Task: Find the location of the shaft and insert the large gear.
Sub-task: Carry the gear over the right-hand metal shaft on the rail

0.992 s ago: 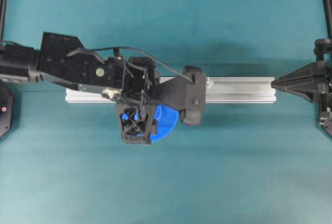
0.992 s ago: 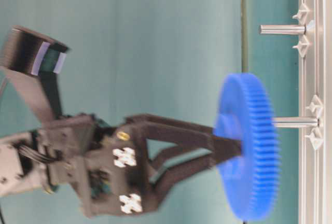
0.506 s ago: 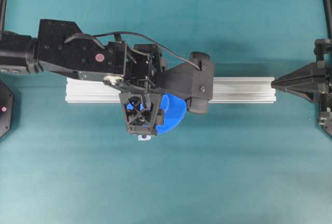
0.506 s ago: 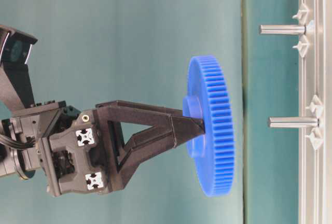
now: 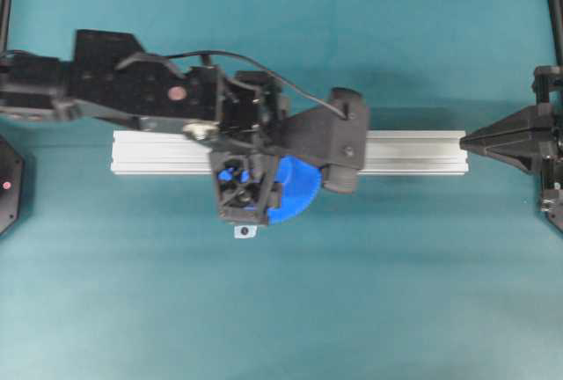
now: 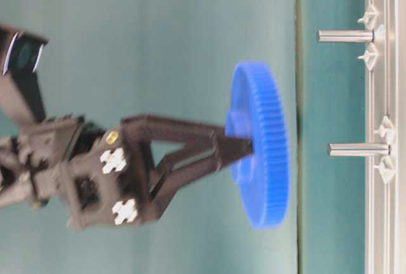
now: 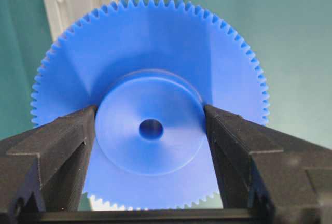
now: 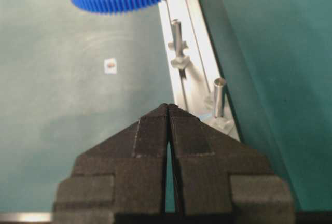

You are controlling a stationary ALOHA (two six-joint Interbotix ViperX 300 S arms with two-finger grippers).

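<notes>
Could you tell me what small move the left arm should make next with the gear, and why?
Probably shift sideways along the rail before advancing. In the table-level view the large gear, gripped by its hub in the left end effector, hangs clear of the shaft, and its hub does not look quite in line with it. Centre the hole first.

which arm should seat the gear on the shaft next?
Left. Its hand already grips the large gear by the hub, above the rail. The right hand sits shut and empty at the rail's end.
</notes>
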